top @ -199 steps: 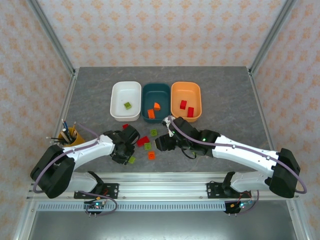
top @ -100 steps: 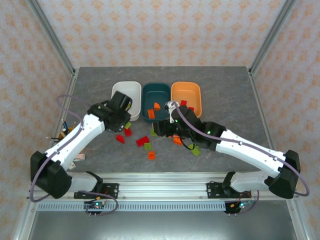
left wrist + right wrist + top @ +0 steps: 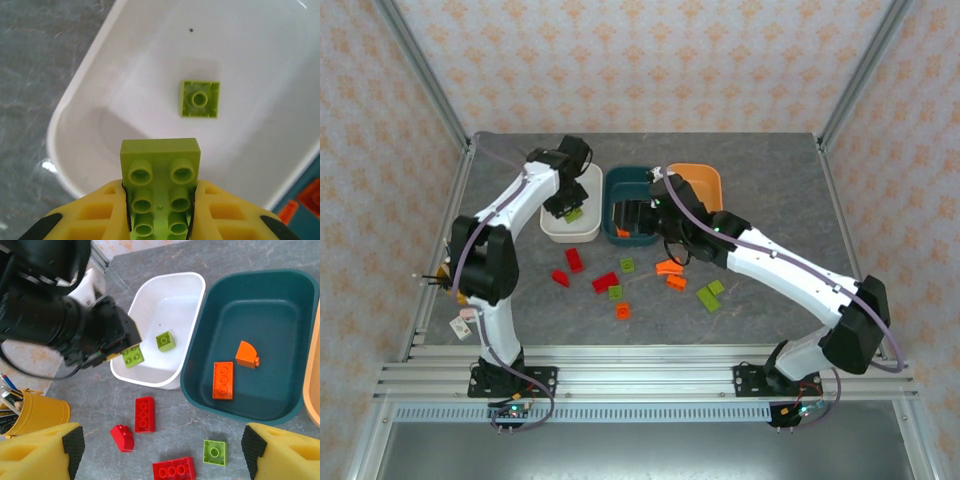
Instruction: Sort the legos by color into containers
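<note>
A lime green brick (image 3: 160, 150), two studs wide and studs up, is pinched at its rear by the left gripper (image 3: 160, 200). The yellow fingers (image 3: 100, 210) are closed flat against its two long sides, and its front half juts free beyond the tips. It hangs over the floor of the white tub (image 3: 82, 85), inside the rim near a rounded corner and touching nothing. A smaller green brick (image 3: 200, 99) already lies on the tub floor just ahead of it. That is the change: a second ago this gripper was low on the table well in front of the white tub, beside a green brick that is no longer there. Half a second ago it was at the tub's front rim, and now it is above the tub itself. The carry looks done, and in my judgement only the release is left for this brick, which should land beside its match. To the right of the white tub, the right gripper (image 3: 161, 440) has also come up off the table. It hovers at the near rim of the teal tub (image 3: 272, 315), jaws spread wide with nothing between them. That tub holds two orange bricks (image 3: 223, 380), the same count as before. In front of the white tub, red bricks (image 3: 575, 260), loose green bricks (image 3: 615, 291) and loose orange bricks (image 3: 623, 311) lie on the table (image 3: 770, 180), so most of the sorting remains.
</note>
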Robot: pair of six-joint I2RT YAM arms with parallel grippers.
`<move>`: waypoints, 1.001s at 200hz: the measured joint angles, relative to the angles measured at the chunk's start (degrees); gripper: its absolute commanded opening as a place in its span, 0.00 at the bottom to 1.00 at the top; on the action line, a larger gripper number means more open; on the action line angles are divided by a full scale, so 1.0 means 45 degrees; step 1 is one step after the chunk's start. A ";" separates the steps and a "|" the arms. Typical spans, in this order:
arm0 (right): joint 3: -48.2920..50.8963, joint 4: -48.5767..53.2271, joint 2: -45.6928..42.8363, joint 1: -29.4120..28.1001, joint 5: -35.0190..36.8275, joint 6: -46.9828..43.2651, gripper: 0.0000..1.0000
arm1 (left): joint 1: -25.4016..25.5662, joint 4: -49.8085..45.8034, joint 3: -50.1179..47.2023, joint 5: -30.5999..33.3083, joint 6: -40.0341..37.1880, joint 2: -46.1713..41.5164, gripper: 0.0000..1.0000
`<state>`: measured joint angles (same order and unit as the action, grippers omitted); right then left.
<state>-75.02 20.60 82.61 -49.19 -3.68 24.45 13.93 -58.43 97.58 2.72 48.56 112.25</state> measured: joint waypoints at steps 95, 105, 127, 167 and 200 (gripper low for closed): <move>0.0578 0.0010 0.0034 0.0005 -0.0034 0.0767 0.84 | -0.0301 -0.0544 0.1127 0.0753 -0.1200 0.2681 0.28; 0.0583 0.0034 0.0034 0.0005 -0.0034 0.0772 0.84 | -0.0301 -0.0568 0.1195 0.0777 -0.1258 0.2778 0.32; 0.0583 0.0097 0.0034 0.0024 -0.0034 0.0767 0.84 | -0.0301 -0.0597 0.1263 0.0792 -0.1365 0.2982 0.42; 0.0583 0.0369 0.0034 0.0024 -0.0034 0.0753 0.84 | -0.0301 -0.0690 0.1506 0.0787 -0.1477 0.2992 0.54; 0.0583 0.0573 0.0039 0.0024 -0.0053 0.0665 0.81 | -0.0301 -0.1035 0.2448 0.0782 -0.1574 0.2589 0.61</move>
<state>-72.40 23.18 82.78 -49.08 -3.92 27.44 12.58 -63.09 108.60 6.24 41.47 123.90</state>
